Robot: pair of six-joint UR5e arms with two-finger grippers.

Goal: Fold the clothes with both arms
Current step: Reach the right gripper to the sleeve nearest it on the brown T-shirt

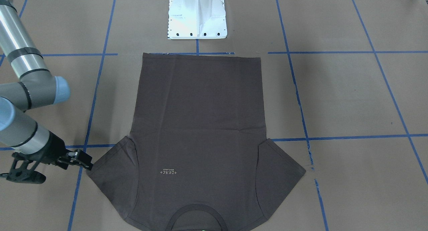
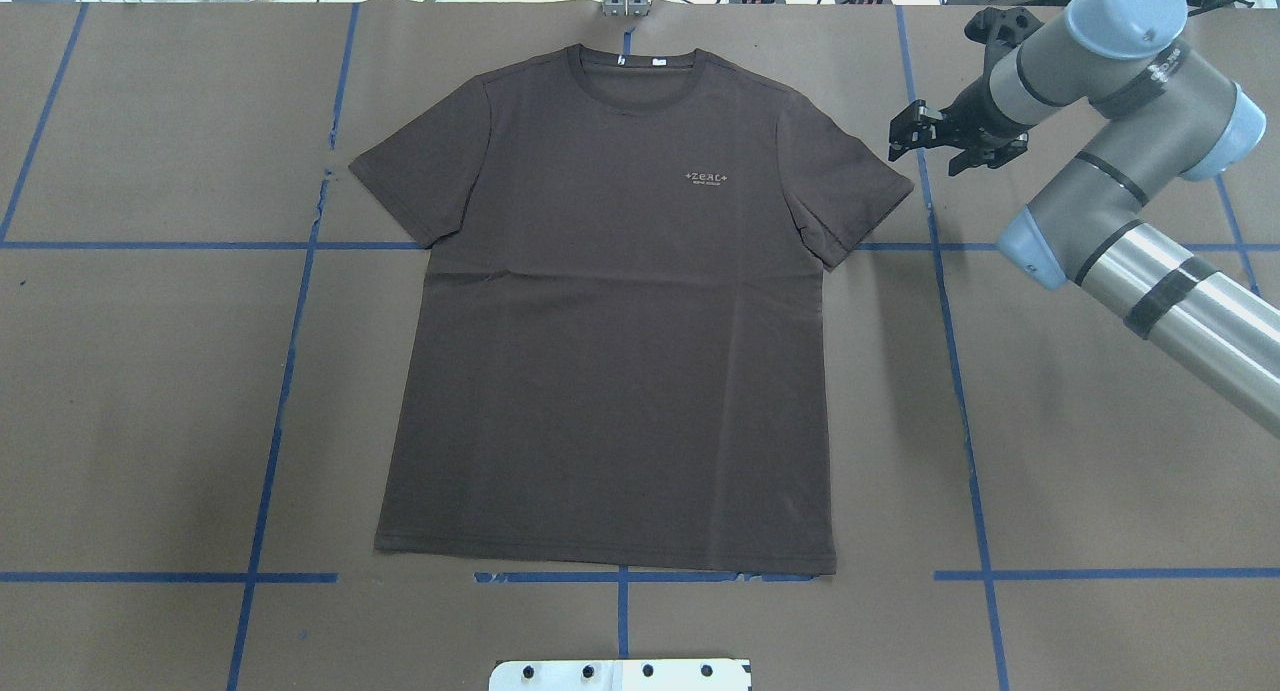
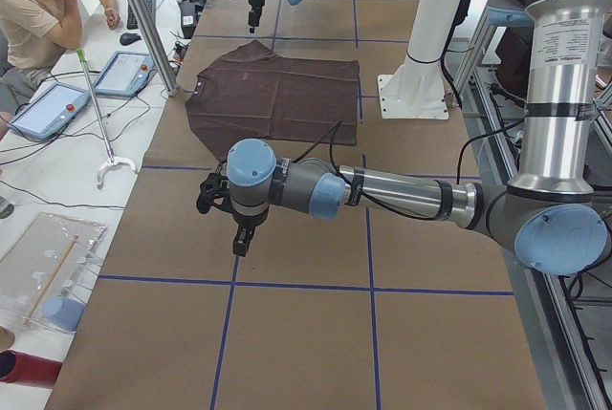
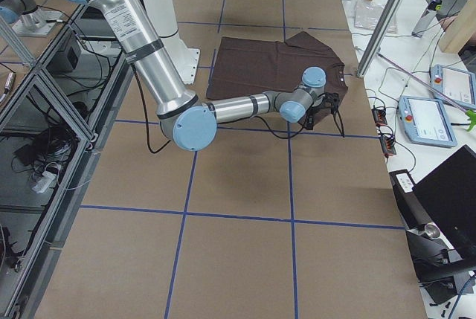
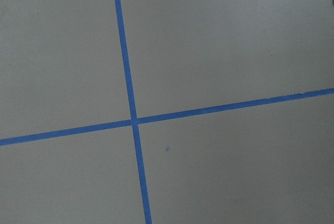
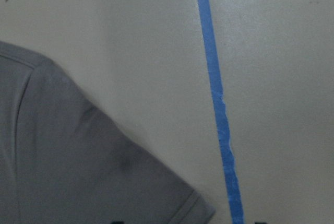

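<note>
While the bench (image 2: pixel 150 371) carries the T-shirt (image 2: pixel 610 351) flat, collar away from the robot and hem near its base, the right pincer (image 2: pixel 925 143) hovers spread just beside one sleeve (image 2: pixel 850 191). The shirt lies to its left. The left pincer (image 3: pixel 239 243) is well apart; its state I cannot tell.

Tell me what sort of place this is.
Probably a robotics lab workcell: a table papered brown with a blue tape grid, the right arm and left arm reaching over it, and a seated operator beside touchscreen pendants.
</note>
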